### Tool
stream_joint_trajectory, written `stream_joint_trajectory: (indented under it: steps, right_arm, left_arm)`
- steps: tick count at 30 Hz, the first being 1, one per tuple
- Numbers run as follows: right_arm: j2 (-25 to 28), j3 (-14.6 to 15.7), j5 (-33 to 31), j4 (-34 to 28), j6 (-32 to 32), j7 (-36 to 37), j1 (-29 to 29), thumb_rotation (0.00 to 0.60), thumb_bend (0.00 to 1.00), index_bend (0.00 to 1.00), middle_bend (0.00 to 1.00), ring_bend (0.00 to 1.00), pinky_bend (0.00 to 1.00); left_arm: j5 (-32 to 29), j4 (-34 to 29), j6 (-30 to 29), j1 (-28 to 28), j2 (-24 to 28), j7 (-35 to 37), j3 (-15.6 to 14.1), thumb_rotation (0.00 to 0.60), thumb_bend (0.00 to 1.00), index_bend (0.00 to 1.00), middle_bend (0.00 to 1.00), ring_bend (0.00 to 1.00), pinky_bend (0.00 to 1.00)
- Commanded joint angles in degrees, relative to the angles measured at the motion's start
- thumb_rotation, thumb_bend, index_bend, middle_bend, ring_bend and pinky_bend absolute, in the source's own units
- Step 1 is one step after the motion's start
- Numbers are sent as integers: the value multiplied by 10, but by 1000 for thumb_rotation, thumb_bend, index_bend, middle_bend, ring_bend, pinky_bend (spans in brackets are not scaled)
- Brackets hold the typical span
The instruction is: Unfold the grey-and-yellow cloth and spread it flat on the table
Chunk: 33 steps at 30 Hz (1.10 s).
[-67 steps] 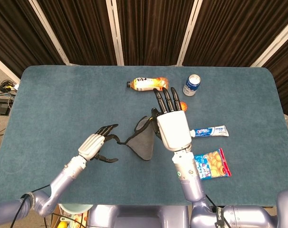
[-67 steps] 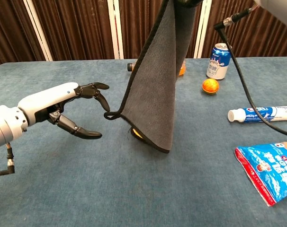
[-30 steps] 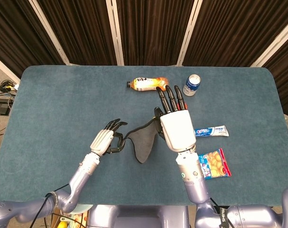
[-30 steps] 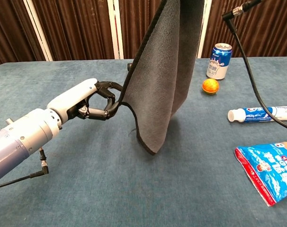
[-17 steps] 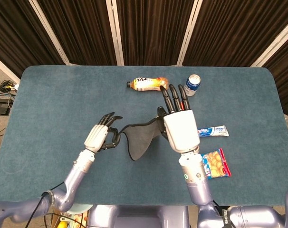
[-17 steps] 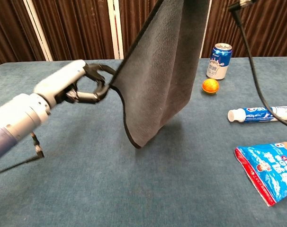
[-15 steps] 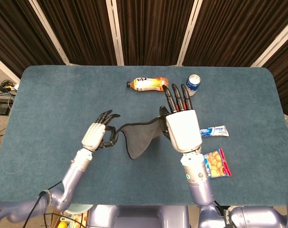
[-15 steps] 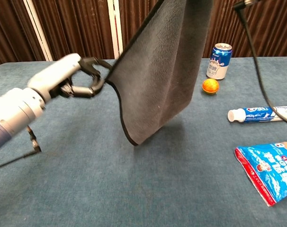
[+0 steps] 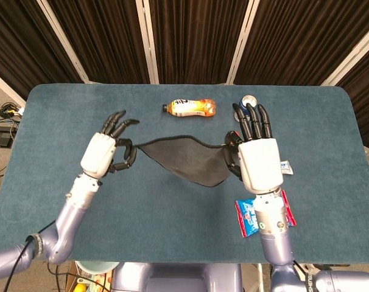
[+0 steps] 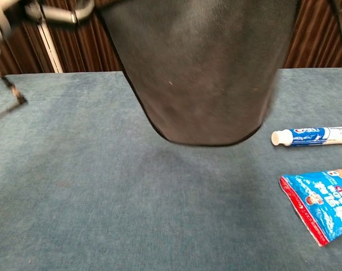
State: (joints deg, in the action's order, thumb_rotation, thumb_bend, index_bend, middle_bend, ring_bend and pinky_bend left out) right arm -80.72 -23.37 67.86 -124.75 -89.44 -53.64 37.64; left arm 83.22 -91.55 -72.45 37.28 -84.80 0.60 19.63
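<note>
Nearest you, the snack packet point(image 9: 253, 214) lay on the table just below your right hand's wrist, and in the chest view the toothpaste tube point(image 10: 312, 136) sat a little beyond it.

Your right hand point(image 9: 257, 159) was raised above the table, palm away from the head camera, straight fingers pointing away from you. It held the right top corner of the grey-and-yellow cloth point(image 9: 190, 160); the grip itself was hidden behind the hand, so held by pinch is my read, not seen.

Your left hand point(image 9: 103, 152) was at about the same height and depth, well apart from the right one. It pinched the cloth's left top corner between curled thumb and finger, with the other fingers spread above.

The cloth hung between the two hands, off the table point(image 9: 50, 121). Its top edge ran taut from hand to hand, so the long axis lay left to right, along the line joining your hands. The body sagged below that edge. In the chest view it hung as one open grey sheet with a rounded bottom hem clear of the table surface; no yellow showed.

Judgement: unfolding looked done and laying flat was left. Neither hand was nearer; both held it equally. The lowering would need both hands level, keeping the spread.

Beyond the hands lay the orange bottle point(image 9: 189, 108), and the can point(image 9: 248, 101) peeked out just past your right fingertips.
</note>
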Motion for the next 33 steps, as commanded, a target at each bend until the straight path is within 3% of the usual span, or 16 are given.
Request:
stream_joint_trajectory:
  steps: [1, 7, 14, 23, 33]
  right_arm:
    - [18, -3, -18, -20, 14, 30, -8, 600, 495, 623, 123, 0, 0]
    - [61, -19, -69, -42, 46, 93, -18, 600, 495, 623, 123, 0, 0]
    - [89, -12, -88, -42, 93, 174, -27, 600, 495, 623, 123, 0, 0]
    - [112, -23, -115, 28, 164, 268, -9, 600, 495, 623, 123, 0, 0]
    - [89, -37, -150, 135, 238, 311, 53, 600, 496, 623, 124, 0, 0]
  left_arm:
    - [-10, -18, 1, 13, 19, -24, 22, 600, 549, 792, 189, 0, 58]
    - [-48, -25, 16, 32, 42, -39, 56, 600, 549, 793, 193, 0, 57]
    - [-71, -18, 31, 51, 60, -53, 74, 600, 549, 796, 195, 0, 57]
    - [-118, 34, 67, 80, 48, -60, 73, 600, 549, 796, 196, 0, 58]
    - [-165, 135, 105, 126, 11, -40, 85, 600, 549, 796, 198, 0, 57]
